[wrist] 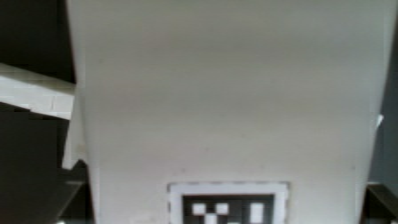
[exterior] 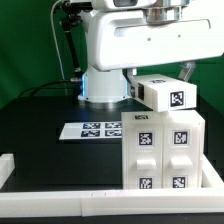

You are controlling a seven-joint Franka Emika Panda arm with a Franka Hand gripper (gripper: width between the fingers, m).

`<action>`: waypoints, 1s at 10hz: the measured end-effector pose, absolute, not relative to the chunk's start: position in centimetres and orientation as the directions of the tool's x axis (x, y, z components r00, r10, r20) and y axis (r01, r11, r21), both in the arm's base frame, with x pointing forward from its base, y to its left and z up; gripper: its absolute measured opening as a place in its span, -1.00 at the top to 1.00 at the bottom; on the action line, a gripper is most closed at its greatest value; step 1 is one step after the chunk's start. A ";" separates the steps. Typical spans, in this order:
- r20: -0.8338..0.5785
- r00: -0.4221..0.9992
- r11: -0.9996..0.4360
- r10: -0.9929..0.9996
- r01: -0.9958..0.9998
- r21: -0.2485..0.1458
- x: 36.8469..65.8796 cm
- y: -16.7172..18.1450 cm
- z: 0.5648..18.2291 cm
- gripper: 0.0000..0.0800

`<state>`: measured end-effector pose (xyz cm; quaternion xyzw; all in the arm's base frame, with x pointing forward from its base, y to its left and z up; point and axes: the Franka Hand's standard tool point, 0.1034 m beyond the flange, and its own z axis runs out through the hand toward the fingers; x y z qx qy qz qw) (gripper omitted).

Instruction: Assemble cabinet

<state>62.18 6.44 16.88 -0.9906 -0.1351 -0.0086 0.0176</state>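
Cabinet first: this large white plastic box with square compartments and black-and-white marker tags [exterior: 165, 150] stands upright near the counter's front edge, toward the corner on the exterior view's right. It is tucked against the low white rail [exterior: 60, 205] along that edge, which we judge keeps it from sliding while parts are pushed in. Over its rear top edge sits a smaller white tagged block [exterior: 165, 93], slightly tilted; whether it rests there or hangs just above, we cannot tell. The flat marker board [exterior: 100, 128] lies toward the counter's middle, in front of the white robot arm [exterior: 120, 45]. The wrist view adds only closeness: a broad white plastic face [wrist: 222, 100] with one tag [wrist: 228, 208], presumably that block. The gripper shows its fingers at the sides of that block, so we can tell that they are grasping it.
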 end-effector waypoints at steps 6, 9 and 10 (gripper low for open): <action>0.054 0.961 -0.962 0.270 0.272 -0.031 61.7 7.4 15.9 -0.40; 0.059 0.961 -0.962 0.270 0.272 -0.023 60.2 7.1 17.3 -0.38; 0.072 0.960 -0.962 0.270 0.272 -0.019 59.7 7.0 17.8 -0.38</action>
